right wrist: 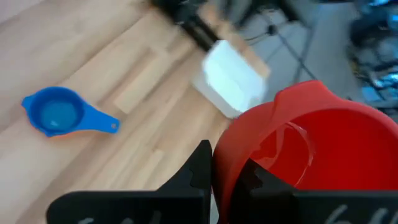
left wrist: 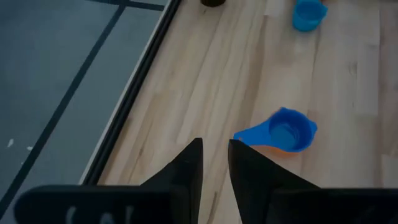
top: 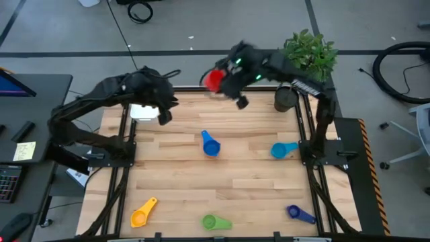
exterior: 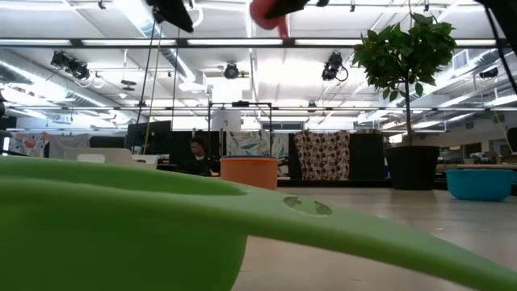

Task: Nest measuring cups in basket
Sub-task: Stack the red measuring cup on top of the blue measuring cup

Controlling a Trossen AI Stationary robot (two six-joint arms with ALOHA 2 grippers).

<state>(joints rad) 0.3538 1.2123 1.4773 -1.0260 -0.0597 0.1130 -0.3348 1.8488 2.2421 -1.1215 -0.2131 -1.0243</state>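
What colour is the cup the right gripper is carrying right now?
Red. The measuring cup clamped in the right gripper shows best in the right wrist view.

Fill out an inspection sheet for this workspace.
Surface: wooden table, bare boards showing.
Job's things: red cup in the right hand; blue cup mid-table, something orange under it; light blue cup, dark blue cup, green cup, yellow cup apart on the table; white basket at the far left corner.
Clutter: potted plant at the far right corner.
Hands: right hand shut on red cup, raised; left hand slightly parted, empty, beside the basket.
Cables: coil on the floor.
Surroundings: person seated far behind.
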